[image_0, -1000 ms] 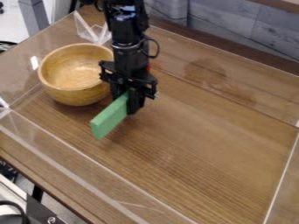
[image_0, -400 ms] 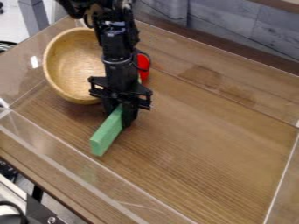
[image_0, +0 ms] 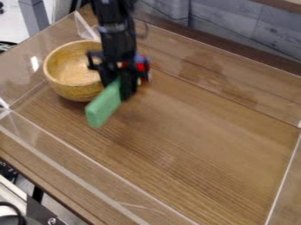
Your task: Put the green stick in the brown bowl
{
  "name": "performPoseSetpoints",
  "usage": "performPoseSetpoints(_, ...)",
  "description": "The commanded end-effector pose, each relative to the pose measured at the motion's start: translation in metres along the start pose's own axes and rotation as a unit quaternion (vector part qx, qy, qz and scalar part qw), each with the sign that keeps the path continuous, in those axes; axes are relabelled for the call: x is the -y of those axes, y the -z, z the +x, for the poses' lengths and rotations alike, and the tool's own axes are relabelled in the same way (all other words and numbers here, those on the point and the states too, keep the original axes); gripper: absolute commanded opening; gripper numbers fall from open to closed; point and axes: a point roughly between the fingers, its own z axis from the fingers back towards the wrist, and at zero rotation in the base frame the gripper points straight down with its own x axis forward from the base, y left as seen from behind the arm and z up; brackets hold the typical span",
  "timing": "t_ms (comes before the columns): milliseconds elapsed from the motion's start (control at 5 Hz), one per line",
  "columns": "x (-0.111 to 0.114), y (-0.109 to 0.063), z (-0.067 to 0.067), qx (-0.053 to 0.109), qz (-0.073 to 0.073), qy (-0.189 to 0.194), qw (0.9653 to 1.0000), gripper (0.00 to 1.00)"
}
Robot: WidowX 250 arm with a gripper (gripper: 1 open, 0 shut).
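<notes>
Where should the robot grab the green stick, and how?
Probably by its upper end, coming from above, with one finger on each long side. The green stick is long, flat and narrow, and tilts with its upper end toward the end effector.

1. 1 dark arm, reaching in from the top edge, upper left of centre; outline blurred.
2. Gripper (image_0: 115, 81) at its lower end, pointing down, jaws closed.
3. Fingertips too blurred to separate; wrist detail not readable.
</notes>
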Motion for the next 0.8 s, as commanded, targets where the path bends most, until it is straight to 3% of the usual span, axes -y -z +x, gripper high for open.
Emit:
performPoseSetpoints(0, -0.020, -0.039, 0.002, 0.050, -0.007, -0.010, 0.9987, 0.00)
performPoseSetpoints(200, -0.035, -0.048, -0.004, 0.056, -0.017, -0.018, 0.9981, 0.00)
performPoseSetpoints(600, -0.062, -0.028, -0.008, 0.060, -0.032, -0.012, 0.9976, 0.00)
